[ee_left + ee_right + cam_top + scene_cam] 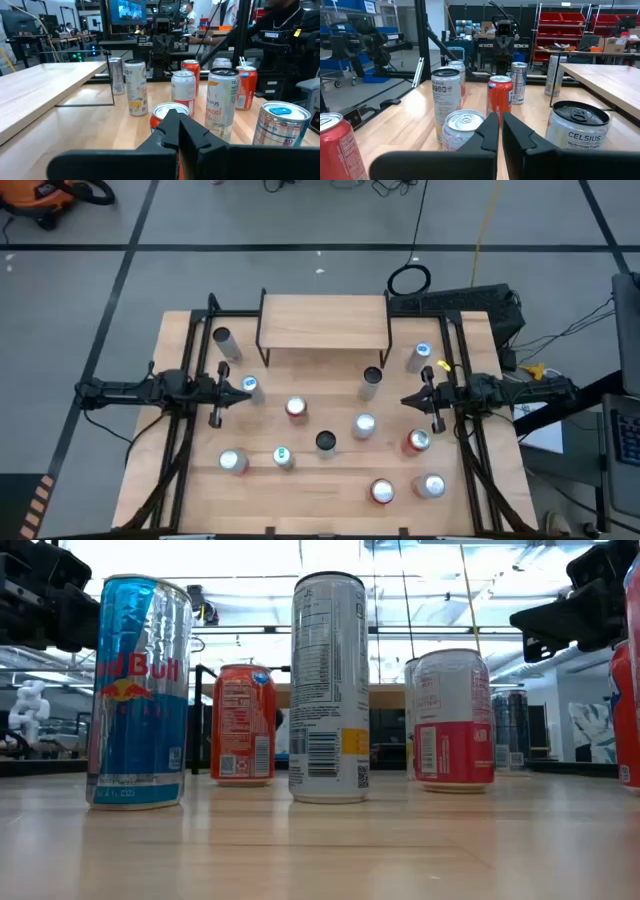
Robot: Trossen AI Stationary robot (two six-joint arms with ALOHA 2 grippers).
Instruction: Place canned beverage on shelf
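A: High view: where are the grippers?

B: The left gripper (214, 386) hovers at the table's left side, fingers pressed together, gripping nothing. The right gripper (432, 393) mirrors it at the right side, fingers nearly touching, also empty.

A: What sits nearest them?

B: A blue-topped can (248, 385) stands just beside the left gripper. A red can (417, 441) stands near the right one.

A: And the shelf?

B: The shelf (324, 321) stands at the table's (330, 490) far edge, between the arms, its top bare. A dark can (372, 382) stands just in front of it. Other cans are scattered upright across the table.
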